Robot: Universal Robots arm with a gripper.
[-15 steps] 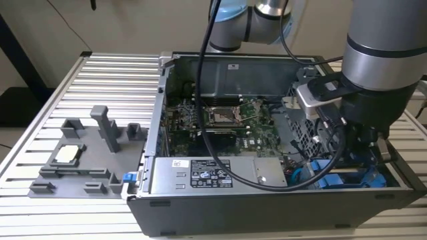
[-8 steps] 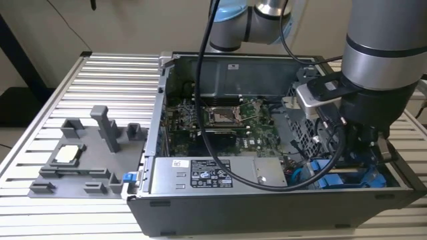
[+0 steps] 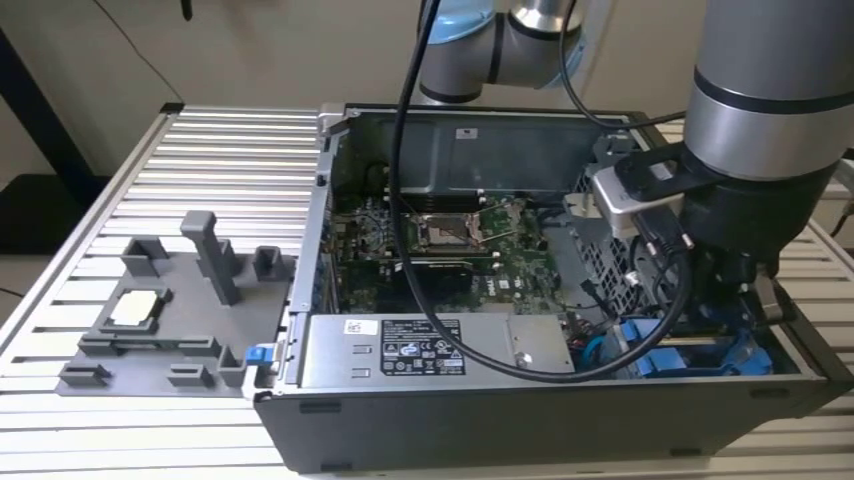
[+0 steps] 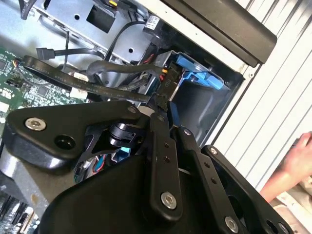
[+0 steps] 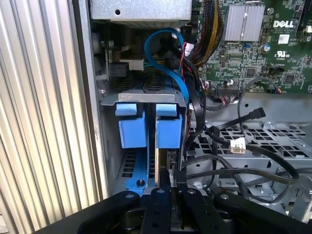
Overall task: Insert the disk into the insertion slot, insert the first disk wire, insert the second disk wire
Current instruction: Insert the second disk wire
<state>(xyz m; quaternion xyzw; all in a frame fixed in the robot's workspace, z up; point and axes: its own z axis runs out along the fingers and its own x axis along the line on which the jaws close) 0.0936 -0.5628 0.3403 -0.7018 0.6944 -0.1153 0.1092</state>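
Note:
In the first wrist view two blue carriers stand side by side in the drive cage [image 5: 109, 97]. The disk [image 5: 169, 131] is the one beside the cables, seated in the insertion slot, with its thin edge [image 5: 160, 158] showing. My gripper [image 5: 169, 189] sits right behind it. In the second wrist view the gripper [image 4: 165, 111] is shut on the black connector [image 4: 165, 85] of a flat black disk wire [image 4: 92, 87], held against the blue carrier [image 4: 197, 73]. In the exterior view the arm reaches down into the case corner at the blue carriers [image 3: 674, 358].
The silver power-supply box [image 3: 400, 350] and motherboard [image 3: 461, 245] lie beside the cage. A blue cable [image 5: 168, 68] and loose black wires [image 5: 234, 146] hang near the disks. A grey fixture tray [image 3: 147, 320] lies outside the case. A person's hand [image 4: 295, 161] is nearby.

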